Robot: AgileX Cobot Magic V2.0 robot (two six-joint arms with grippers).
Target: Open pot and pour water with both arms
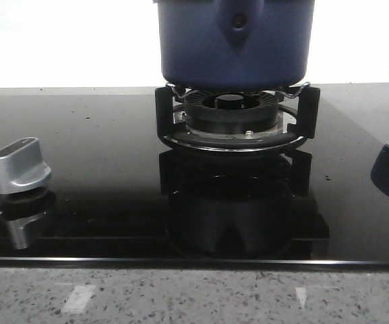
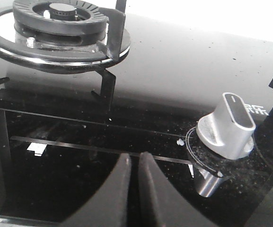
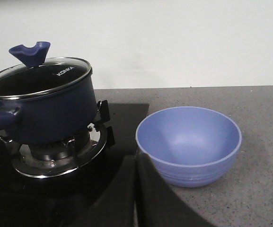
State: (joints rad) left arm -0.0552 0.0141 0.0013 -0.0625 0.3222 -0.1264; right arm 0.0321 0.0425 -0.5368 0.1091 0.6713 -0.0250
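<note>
Speckled grey desk point(image 1: 194, 297) carrying a black glass hob point(image 1: 100, 175).

The hob lies flat on the desk, reaching close to its front edge; a blue bowl point(image 3: 188, 144) stands directly on the desk just beside the hob's right edge.

Neither arm shows in the front view; only the wrist views carry any part of the robot.

In the left wrist view, the left gripper point(image 2: 134, 189) appears as two dark, matte fingers point(image 2: 112, 198) rising from the lower edge. They curve inward and meet along a narrow seam, tips pressed together with nothing between them. The gripper hangs free, touching nothing.

In the right wrist view, the right gripper point(image 3: 135, 189) looks much the same: two black fingers point(image 3: 157, 201) drawn together, a thin line between their inner faces, nothing clamped. It too hangs clear of any contact.
</note>
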